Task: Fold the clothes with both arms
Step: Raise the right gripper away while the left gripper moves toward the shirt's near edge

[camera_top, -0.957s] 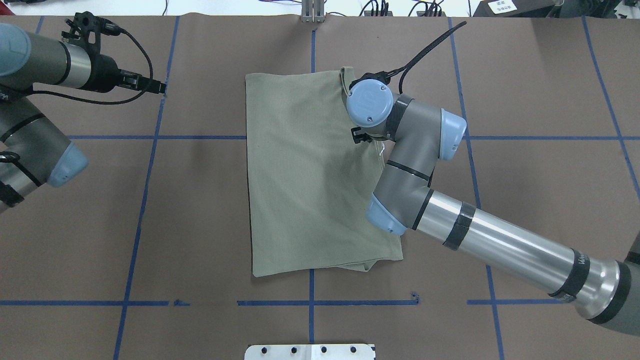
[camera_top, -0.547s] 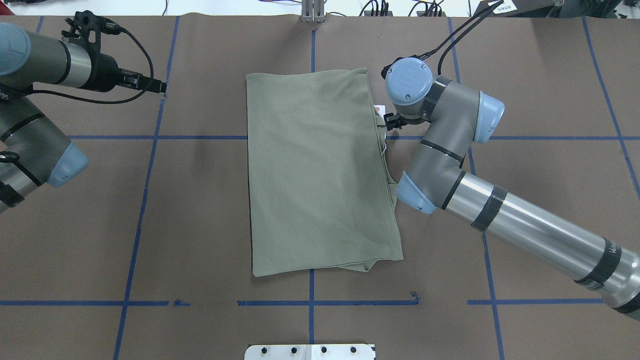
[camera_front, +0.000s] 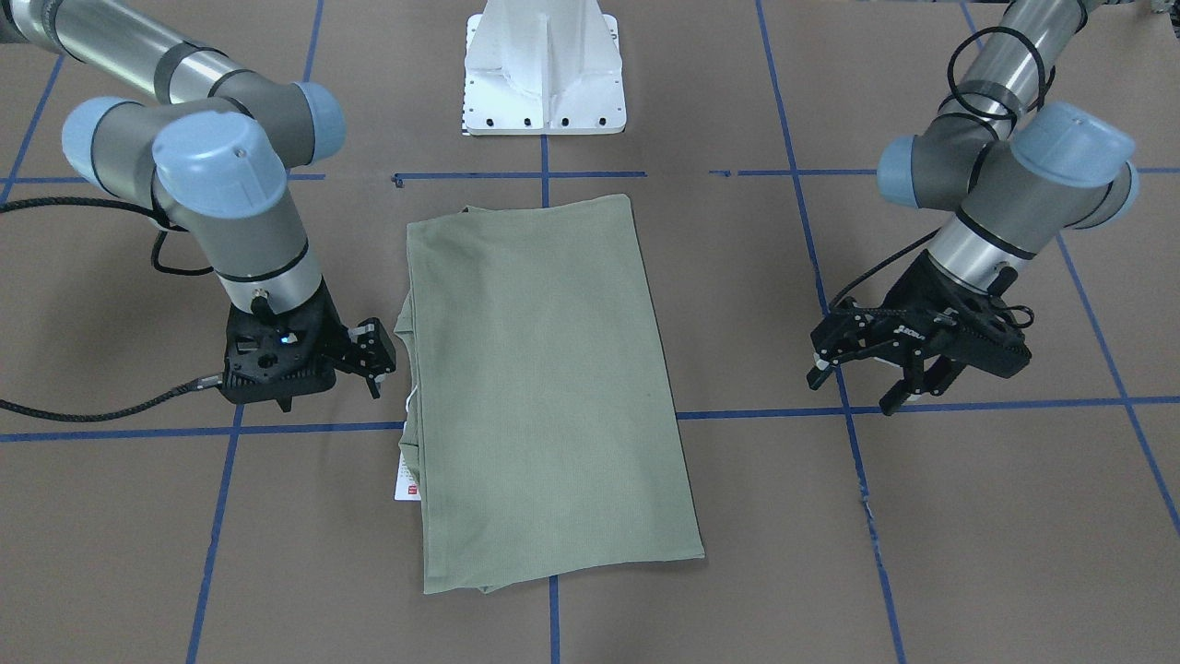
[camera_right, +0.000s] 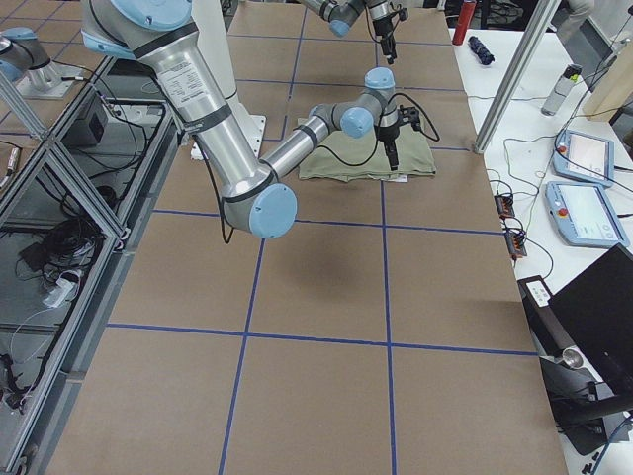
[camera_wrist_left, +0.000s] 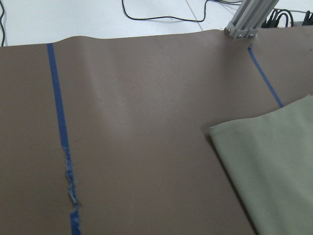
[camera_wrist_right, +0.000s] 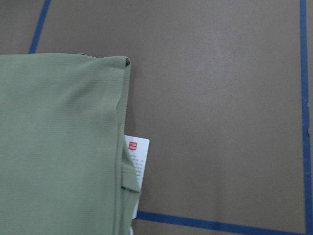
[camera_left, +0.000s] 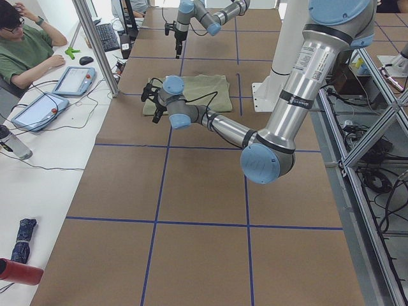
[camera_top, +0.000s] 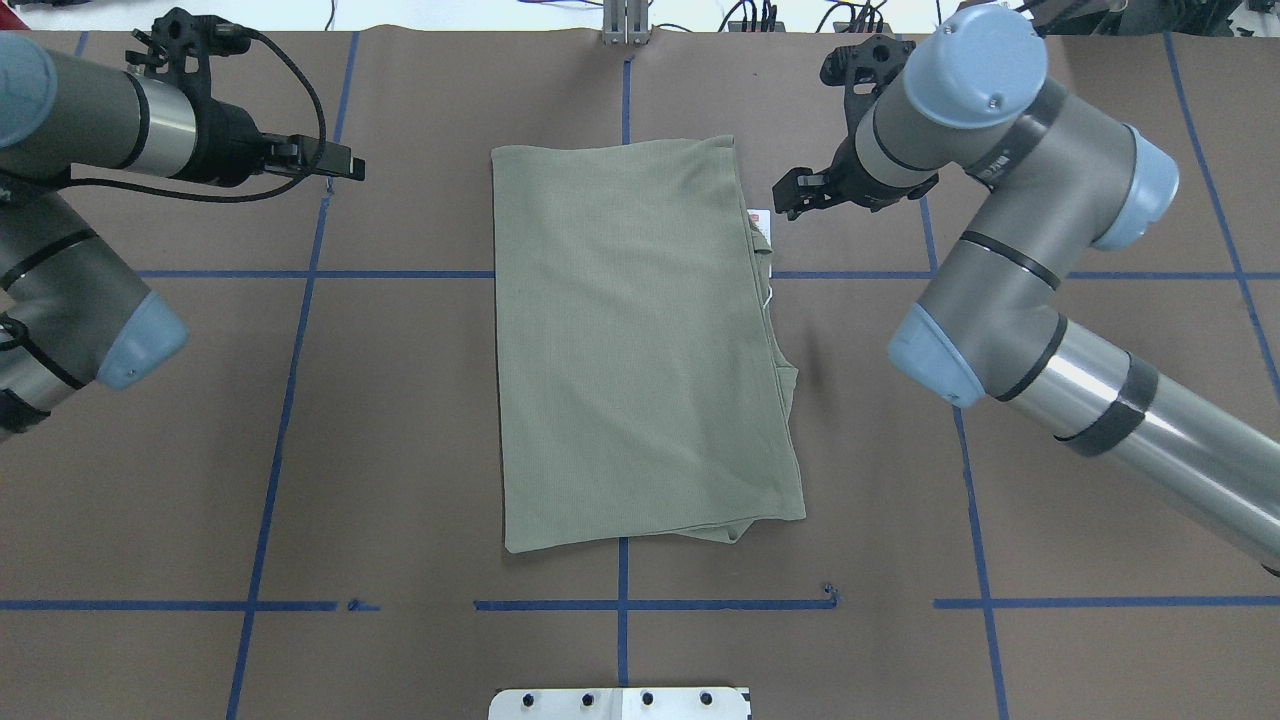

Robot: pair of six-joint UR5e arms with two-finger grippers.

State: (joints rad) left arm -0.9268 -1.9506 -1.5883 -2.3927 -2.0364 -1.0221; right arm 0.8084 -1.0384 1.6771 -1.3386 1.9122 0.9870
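The sage-green, fine-ribbed knit shirt (camera_top: pixel 640 340) lies folded into a tall, flat rectangle at the middle of the bench (camera_top: pixel 400 450), its top layer smooth and almost free of creases. Its edge toward the robot's left is a clean fold. Along the edge toward the robot's right the stacked layers show as uneven steps, and an under layer peeks out at the corner nearest the robot. A small white paper hang tag with a red mark (camera_wrist_right: pixel 138 156) sticks out from between those layers near the far corner and lies flat on the bench. The bench is covered in matte brown paper crossed by lines of blue tape (camera_top: pixel 400 274). The black right gripper (camera_top: pixel 785 195) hangs just beside the tag, apart from the cloth, with its fingers spread and nothing between them. The black left gripper (camera_front: pixel 853 392) is well apart from the shirt on the other side, its fingers also spread and empty, above a blue line. A white metal pedestal base (camera_front: pixel 544 74) stands on the robot's side of the shirt, and a slim aluminium post (camera_top: pixel 625 25) rises at the far edge. Beyond the bench's far edge, a seated person in a green top (camera_left: pixel 29 51) has flat handheld control panels (camera_left: pixel 70 80) on a white table.
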